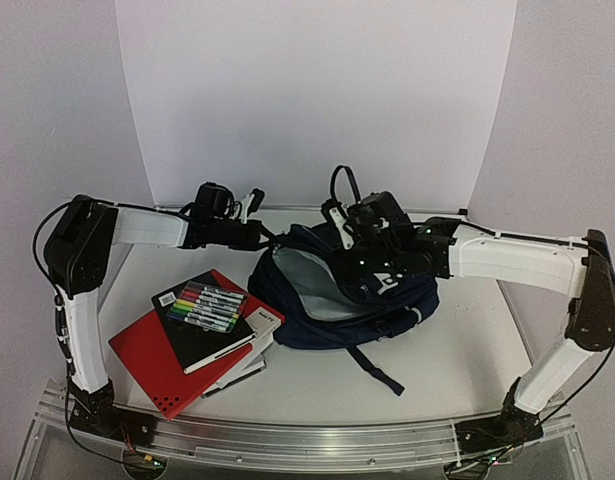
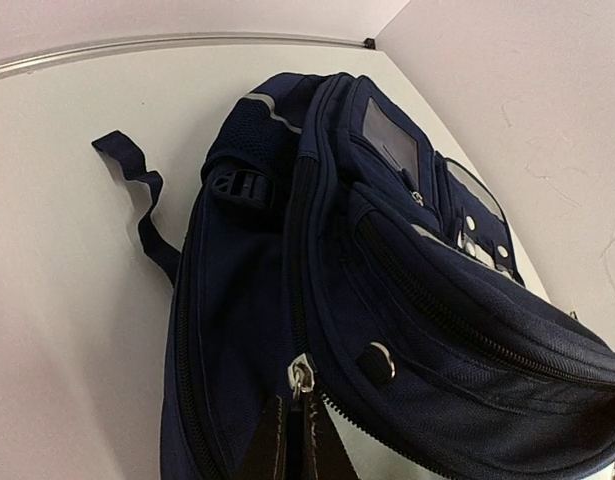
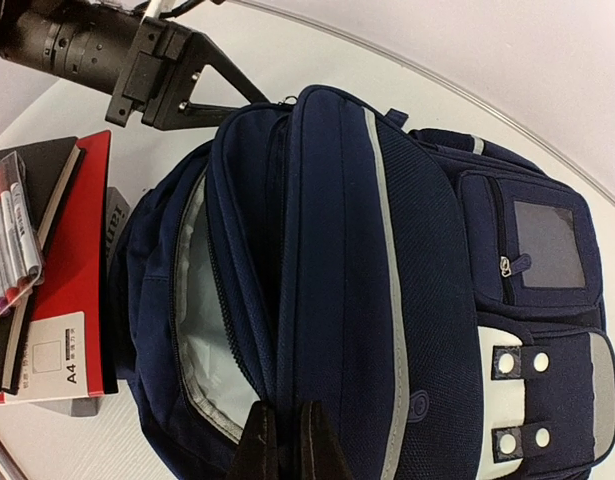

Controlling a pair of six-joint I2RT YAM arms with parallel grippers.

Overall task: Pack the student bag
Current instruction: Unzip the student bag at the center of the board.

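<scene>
The student bag [image 1: 317,322], navy with white stripes, lies on the table with its main compartment open and grey lining [image 1: 299,275] showing. My left gripper [image 1: 269,238] is at the bag's back left end. In the left wrist view the left gripper [image 2: 295,440] is shut on the metal zipper pull [image 2: 302,378]. My right gripper [image 1: 355,268] is over the bag's top. In the right wrist view the right gripper [image 3: 284,440] is pinched shut on the fabric edge of the bag [image 3: 337,250] beside the opening [image 3: 202,320].
A stack lies left of the bag: a red notebook [image 1: 152,365], a black notebook [image 1: 202,340] and a pack of coloured markers [image 1: 209,306] on top. A black strap [image 1: 377,370] trails toward the front. White walls stand close behind.
</scene>
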